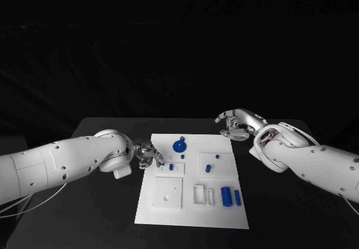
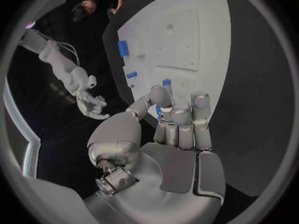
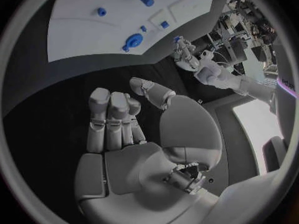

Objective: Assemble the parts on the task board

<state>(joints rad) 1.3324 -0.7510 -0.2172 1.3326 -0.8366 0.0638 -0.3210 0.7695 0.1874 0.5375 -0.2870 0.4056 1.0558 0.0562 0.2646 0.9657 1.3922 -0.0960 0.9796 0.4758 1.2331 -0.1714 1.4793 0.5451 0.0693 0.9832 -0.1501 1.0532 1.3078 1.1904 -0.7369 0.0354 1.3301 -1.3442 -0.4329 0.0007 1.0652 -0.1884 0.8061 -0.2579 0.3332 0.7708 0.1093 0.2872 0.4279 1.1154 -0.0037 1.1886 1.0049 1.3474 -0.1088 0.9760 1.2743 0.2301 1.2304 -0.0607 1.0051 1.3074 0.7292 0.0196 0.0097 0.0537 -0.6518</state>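
Near edge of board: task board (image 1: 191, 215), white plate, lies mid-table on the black table (image 1: 105, 218); its near part is bare.
Near-right parts: one thick blue cylinder lies w/ a thinner blue pin (image 1: 237, 196) just right of it; white open frames just left of these.
Near-left: white square plate (image 1: 168, 193) on the board, small hole in it.
Mid board: small blue peg (image 1: 208, 168) in a square recess right of centre; tiny blue dot (image 1: 217, 155) just beyond it; another small blue piece (image 1: 171, 167) left of centre.
Far board: round blue knob (image 1: 179, 146) near the far edge; same knob in right wrist view (image 3: 133, 40).
Left hand: left hand (image 1: 147, 155) at the board's left edge, about mid-length; fingers curled over the edge; left wrist view (image 2: 168, 134) shows thumb and a fingertip closing on a small blue part (image 2: 159, 110), so it seems to pinch that part, tho the contact is mostly hidden.
Right hand: right hand (image 1: 239, 123) over the black table just beyond the board's far-right corner, off the board; right wrist view (image 3: 124, 129) shows fingers partly curled, side by side, thumb apart, nothing held; part open.
Hands: well apart, board between them.
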